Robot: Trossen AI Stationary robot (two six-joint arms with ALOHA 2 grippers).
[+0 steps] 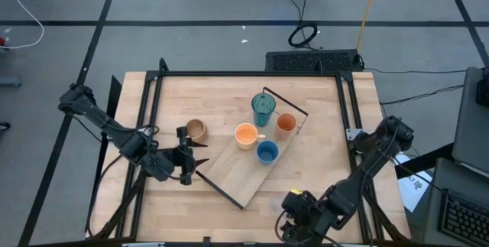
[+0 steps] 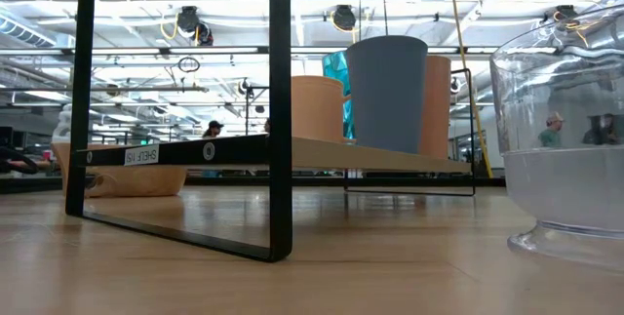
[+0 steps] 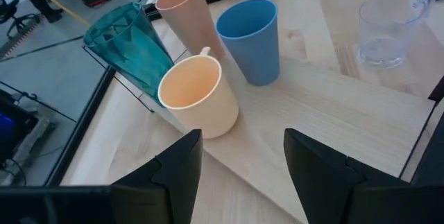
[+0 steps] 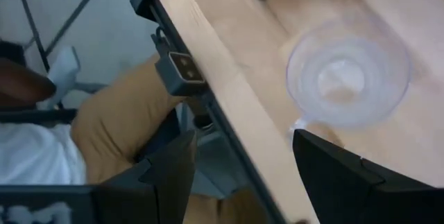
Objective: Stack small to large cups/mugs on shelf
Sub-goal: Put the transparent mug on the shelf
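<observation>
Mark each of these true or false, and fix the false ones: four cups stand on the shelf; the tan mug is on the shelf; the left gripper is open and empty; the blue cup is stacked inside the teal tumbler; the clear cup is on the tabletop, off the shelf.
1. Four cups stand on the shelf. True: the teal tumbler, two orange cups and the blue cup.
2. The tan mug is on the shelf. False: it sits on the tabletop beside the shelf.
3. The left gripper is open and empty. True.
4. The blue cup is stacked inside the teal tumbler. False: it stands alone on the board.
5. The clear cup is on the tabletop, off the shelf. True.
</observation>
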